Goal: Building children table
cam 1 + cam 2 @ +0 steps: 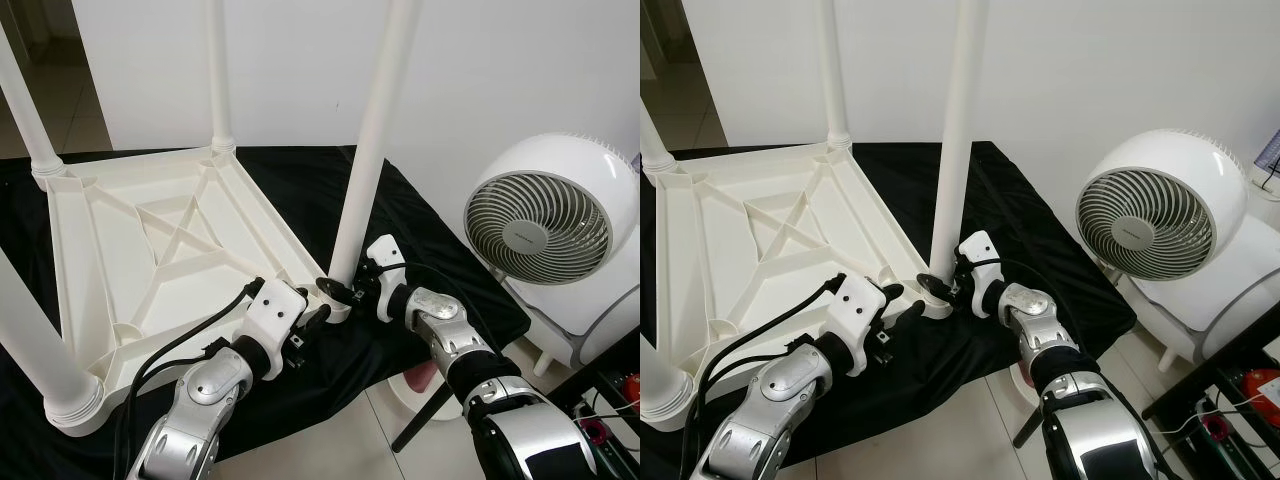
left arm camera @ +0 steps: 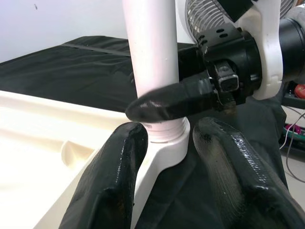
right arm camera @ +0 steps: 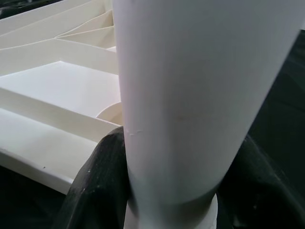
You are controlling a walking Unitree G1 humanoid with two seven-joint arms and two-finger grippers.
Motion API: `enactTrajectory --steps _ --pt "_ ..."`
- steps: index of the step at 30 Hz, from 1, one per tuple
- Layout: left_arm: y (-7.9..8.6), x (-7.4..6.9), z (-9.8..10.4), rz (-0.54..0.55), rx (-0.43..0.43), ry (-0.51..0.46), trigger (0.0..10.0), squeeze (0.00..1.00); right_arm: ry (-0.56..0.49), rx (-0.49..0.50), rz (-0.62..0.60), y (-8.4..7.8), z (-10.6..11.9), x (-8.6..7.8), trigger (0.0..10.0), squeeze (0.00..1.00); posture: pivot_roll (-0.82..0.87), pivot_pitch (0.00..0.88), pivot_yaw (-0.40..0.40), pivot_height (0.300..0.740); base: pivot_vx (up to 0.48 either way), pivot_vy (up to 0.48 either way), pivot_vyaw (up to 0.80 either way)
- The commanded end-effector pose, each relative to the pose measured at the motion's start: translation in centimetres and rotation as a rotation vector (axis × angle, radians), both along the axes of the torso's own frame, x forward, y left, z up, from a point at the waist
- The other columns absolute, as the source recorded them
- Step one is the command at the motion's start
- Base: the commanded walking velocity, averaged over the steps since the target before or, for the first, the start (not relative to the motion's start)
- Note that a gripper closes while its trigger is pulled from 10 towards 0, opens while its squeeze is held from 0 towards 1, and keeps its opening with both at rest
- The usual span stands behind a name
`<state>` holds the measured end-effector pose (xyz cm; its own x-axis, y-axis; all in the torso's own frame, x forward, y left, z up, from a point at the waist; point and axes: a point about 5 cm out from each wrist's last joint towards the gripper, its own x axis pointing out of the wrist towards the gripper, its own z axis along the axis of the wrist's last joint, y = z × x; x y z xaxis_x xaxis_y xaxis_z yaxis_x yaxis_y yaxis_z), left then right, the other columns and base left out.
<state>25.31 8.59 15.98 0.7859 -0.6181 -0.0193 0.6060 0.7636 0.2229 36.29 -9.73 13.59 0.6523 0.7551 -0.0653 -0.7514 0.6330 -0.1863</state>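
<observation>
The right gripper [image 1: 345,290] is clamped round the base of the near-right table leg [image 1: 372,140], one finger on each side of the white tube just above its socket. The left gripper [image 1: 318,318] sits at the same corner, its fingers [image 2: 119,162] spread to either side of the corner socket [image 2: 167,145] without squeezing it. The children's table [image 1: 150,240] lies upside down on the worktop [image 1: 420,240], ribbed underside up, with the legs standing at its corners.

The plastic looks light, stiff and smooth, so the leg would likely slip under a loose grip; low on the tube, close to the socket, seems the best hold for seating it.

A black cloth covers the worktop. A white fan [image 1: 545,225] stands just beside it on the right, with pale floor tiles [image 1: 320,455] below and a plain white wall behind.
</observation>
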Motion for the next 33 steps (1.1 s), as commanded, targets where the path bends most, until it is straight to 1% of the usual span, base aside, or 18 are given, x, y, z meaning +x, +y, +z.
enactTrajectory --steps 1,3,5,11,13,14,15,16,17,18,20,21,22,23,24,26,30,33 --pt "-0.1 -0.2 0.1 0.005 -0.005 0.004 10.0 0.00 0.069 -0.060 -0.055 -0.6 -1.9 -0.3 0.0 0.00 0.13 0.031 -0.089 0.740 0.000 0.000 0.00" --pt "0.0 -0.2 0.1 0.004 -0.004 0.005 10.0 0.00 0.068 -0.051 -0.073 -0.6 -2.0 -0.3 0.0 0.00 0.13 0.035 -0.088 0.740 0.000 0.000 0.00" --pt "0.0 -0.2 0.0 0.002 -0.003 0.007 10.0 0.00 0.041 -0.017 -0.138 -0.4 -1.9 -0.4 0.0 0.00 0.12 0.039 -0.083 0.740 0.000 0.000 0.00" --pt "0.0 -0.2 0.0 0.000 -0.002 0.010 10.0 0.00 0.023 0.033 -0.195 -0.1 -1.8 -0.6 0.0 0.00 0.12 0.041 -0.082 0.740 0.000 0.000 0.00" --pt "-0.1 -0.3 -0.1 -0.003 -0.003 0.013 10.0 0.00 0.042 0.110 -0.338 0.2 -2.0 -0.8 0.0 0.00 0.11 0.038 -0.082 0.740 0.000 0.000 0.00" --pt "-0.1 -0.3 -0.1 -0.003 -0.003 0.013 10.0 0.00 0.042 0.110 -0.338 0.2 -2.0 -0.8 0.0 0.00 0.11 0.038 -0.082 0.740 0.000 0.000 0.00" --pt "-0.2 -0.3 -0.1 -0.008 -0.004 0.015 10.0 0.00 0.052 0.152 -0.447 0.4 -2.1 -1.0 0.0 0.00 0.11 0.033 -0.081 0.740 0.000 0.000 0.00" --pt "-0.2 -0.3 -0.1 -0.008 -0.004 0.015 10.0 0.00 0.052 0.152 -0.447 0.4 -2.1 -1.0 0.0 0.00 0.11 0.033 -0.081 0.740 0.000 0.000 0.00" --pt "-0.3 -0.3 -0.1 -0.011 -0.004 0.016 10.0 0.00 0.060 0.183 -0.546 0.3 -2.3 -1.1 0.0 0.00 0.10 0.032 -0.078 0.740 0.000 0.000 0.00" --pt "-0.3 -0.3 -0.1 -0.011 -0.004 0.016 10.0 0.00 0.060 0.183 -0.546 0.3 -2.3 -1.1 0.0 0.00 0.10 0.032 -0.078 0.740 0.000 0.000 0.00" --pt "-0.5 -0.2 -0.2 -0.020 -0.006 0.017 10.0 0.00 0.075 0.230 -0.704 0.4 -2.5 -1.5 0.0 0.00 0.10 0.030 -0.078 0.740 0.000 0.000 0.00" --pt "-0.5 -0.2 -0.2 -0.020 -0.006 0.017 10.0 0.00 0.075 0.230 -0.704 0.4 -2.5 -1.5 0.0 0.00 0.10 0.030 -0.078 0.740 0.000 0.000 0.00" --pt "-0.5 -0.2 -0.2 -0.023 -0.005 0.016 10.0 0.00 0.075 0.251 -0.754 0.8 -2.4 -1.8 0.0 0.00 0.09 0.029 -0.077 0.740 0.000 0.000 0.00" --pt "-0.6 -0.2 -0.2 -0.027 -0.005 0.016 10.0 0.00 0.086 0.268 -0.741 1.8 -2.4 -2.3 0.0 0.00 0.09 0.029 -0.077 0.740 0.000 0.000 0.00" --pt "-0.6 -0.2 -0.2 -0.027 -0.005 0.016 10.0 0.00 0.086 0.268 -0.741 1.8 -2.4 -2.3 0.0 0.00 0.09 0.029 -0.077 0.740 0.000 0.000 0.00" --pt "-0.7 -0.1 -0.2 -0.032 -0.006 0.016 10.0 0.00 0.069 0.275 -0.697 3.2 -1.9 -2.9 0.0 0.00 0.09 0.025 -0.076 0.740 0.000 0.000 0.00" --pt "-0.9 -0.1 -0.2 -0.037 -0.007 0.017 10.0 0.00 0.057 0.263 -0.689 3.1 -1.8 -3.0 0.0 0.00 0.09 0.020 -0.079 0.740 0.000 0.000 0.00" --pt "-1.0 -0.2 -0.2 -0.039 -0.006 0.016 10.0 0.00 0.053 0.237 -0.728 2.5 -1.7 -3.1 0.0 0.00 0.09 0.017 -0.081 0.740 0.000 0.000 0.00"
